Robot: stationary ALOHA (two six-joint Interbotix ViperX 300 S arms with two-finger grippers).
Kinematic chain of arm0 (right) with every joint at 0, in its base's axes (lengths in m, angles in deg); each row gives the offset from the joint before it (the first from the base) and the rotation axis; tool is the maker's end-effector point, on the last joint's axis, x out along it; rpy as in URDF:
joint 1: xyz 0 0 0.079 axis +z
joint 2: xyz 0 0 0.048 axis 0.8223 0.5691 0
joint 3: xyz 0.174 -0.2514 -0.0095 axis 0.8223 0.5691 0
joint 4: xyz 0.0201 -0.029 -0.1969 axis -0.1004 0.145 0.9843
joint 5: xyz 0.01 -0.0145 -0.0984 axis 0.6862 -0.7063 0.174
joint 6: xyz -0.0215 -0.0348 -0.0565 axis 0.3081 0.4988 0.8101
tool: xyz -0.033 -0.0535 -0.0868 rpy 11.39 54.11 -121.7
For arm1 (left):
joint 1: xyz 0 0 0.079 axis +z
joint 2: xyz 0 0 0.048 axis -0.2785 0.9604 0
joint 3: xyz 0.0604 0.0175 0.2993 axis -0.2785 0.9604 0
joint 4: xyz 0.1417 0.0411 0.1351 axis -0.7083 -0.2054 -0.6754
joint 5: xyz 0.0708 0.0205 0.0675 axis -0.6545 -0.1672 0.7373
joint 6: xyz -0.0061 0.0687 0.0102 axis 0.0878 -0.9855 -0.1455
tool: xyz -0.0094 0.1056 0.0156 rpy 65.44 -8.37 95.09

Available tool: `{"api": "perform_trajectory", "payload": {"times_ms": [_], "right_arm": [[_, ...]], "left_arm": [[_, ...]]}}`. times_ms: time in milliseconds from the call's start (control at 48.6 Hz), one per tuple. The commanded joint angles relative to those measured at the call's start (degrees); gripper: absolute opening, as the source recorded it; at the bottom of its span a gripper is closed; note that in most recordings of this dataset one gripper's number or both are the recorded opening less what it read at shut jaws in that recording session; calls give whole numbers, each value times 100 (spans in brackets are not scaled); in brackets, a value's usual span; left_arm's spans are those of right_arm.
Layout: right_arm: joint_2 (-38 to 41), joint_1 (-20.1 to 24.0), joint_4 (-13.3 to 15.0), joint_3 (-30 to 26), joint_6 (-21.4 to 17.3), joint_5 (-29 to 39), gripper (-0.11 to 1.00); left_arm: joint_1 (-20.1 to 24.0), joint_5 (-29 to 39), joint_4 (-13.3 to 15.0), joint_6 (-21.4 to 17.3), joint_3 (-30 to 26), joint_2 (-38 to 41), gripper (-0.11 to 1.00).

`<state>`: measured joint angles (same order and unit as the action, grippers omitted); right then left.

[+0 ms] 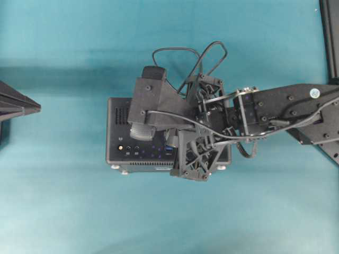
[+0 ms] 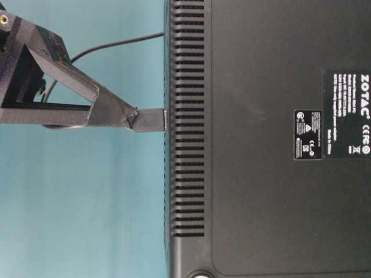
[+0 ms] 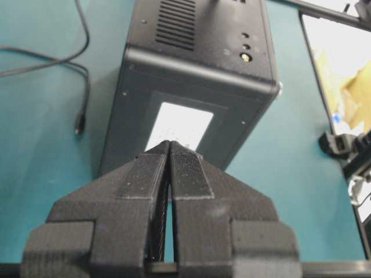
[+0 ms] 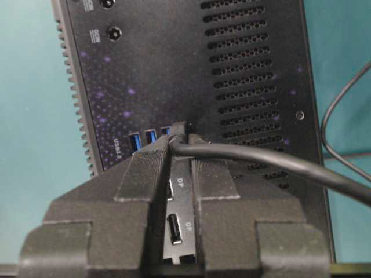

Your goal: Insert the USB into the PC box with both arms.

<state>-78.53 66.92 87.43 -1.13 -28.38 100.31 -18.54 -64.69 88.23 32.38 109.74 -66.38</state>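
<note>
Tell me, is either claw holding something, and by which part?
The right gripper pinches the USB by its plug, at the PC box. The left gripper is shut on nothing.

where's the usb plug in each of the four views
Overhead: partly visible, held by the right gripper over the PC box.
Table-level: left of centre, the USB plug at the gripper tip, meeting the box's vented edge.
Left wrist: not in it; only loose cable at left.
Right wrist: centre, plug pinched at the blue ports.
Shared landmark: the PC box.
</note>
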Motion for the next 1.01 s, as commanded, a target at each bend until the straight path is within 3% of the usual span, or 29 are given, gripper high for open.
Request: {"api": "perform_trajectory", "payload": {"times_ms": [0, 164, 411, 987], "right_arm": [[-44, 176, -185, -53, -9, 53, 10], [-105, 141, -185, -79, -9, 70, 11], [-114, 105, -176, -149, 0, 70, 46], [-431, 18, 158, -185, -35, 800, 46]], "left_arm": [[0, -26, -9, 9, -79, 35, 0], [0, -35, -9, 9, -79, 35, 0], [0, -35, -9, 9, -97, 35, 0], [0, -62, -9, -9, -44, 26, 0]]}}
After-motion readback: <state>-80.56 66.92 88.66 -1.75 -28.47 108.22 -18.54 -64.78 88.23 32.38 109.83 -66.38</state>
